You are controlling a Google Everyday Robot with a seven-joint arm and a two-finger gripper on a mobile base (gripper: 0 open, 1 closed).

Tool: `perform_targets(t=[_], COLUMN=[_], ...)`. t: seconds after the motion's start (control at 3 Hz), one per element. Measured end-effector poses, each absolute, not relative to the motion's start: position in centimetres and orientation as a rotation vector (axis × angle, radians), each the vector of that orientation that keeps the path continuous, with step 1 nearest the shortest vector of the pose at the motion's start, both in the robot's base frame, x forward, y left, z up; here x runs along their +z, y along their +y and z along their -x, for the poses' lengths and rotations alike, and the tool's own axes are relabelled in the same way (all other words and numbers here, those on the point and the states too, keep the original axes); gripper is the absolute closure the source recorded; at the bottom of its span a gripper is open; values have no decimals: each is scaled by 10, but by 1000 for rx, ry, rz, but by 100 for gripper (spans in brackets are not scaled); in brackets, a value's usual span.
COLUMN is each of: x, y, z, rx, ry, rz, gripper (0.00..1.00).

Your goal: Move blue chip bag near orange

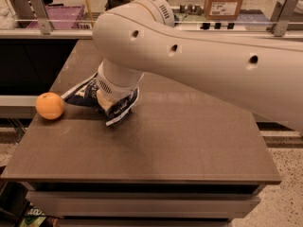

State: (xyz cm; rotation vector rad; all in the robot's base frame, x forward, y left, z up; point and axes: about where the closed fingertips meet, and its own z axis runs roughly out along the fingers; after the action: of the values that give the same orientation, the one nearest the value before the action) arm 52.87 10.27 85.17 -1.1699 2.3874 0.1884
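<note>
Brown tabletop (184, 145), matte and plain, set on a low cabinet in a workshop; entries follow from the camera view, the only one.

Item 1. My arm (203, 60): a large white casing that enters from the right and bends down at the table's left half.

Item 2. My gripper (108, 100): low over the table, buried in the bag beneath my wrist. I cannot tell how far open it is, or whether it has hold of the bag.

Item 3. Blue chip bag (79, 94): dark foil with white markings, crumpled around my gripper. One flap shows on each side of the wrist. Its left corner is just beside the fruit; I cannot tell whether they touch.

Item 4. Orange (49, 106): round, resting at the table's left edge.

Step in hand, as I judge it: placement, with the bag about where it belongs. The next move calls for letting go and lifting straight up, with no sideways drag.

Hazard, judged: the orange sits so near the edge that a nudge from bag or wrist could roll it off.

Surroundings: purple bin (57, 14) and cardboard box (226, 4) behind a rail, well apart from the work. Nothing lies between bag and fruit.
</note>
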Motion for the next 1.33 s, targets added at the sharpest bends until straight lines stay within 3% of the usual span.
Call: perform_targets(t=[0.33,0.67,1.33], x=[840,839,839], y=[117,117,118], z=[-521,-521,-520], rx=[208,208,208], ry=[2446,2450,2448], rz=[1174,1175,1179], gripper=[100,82,35])
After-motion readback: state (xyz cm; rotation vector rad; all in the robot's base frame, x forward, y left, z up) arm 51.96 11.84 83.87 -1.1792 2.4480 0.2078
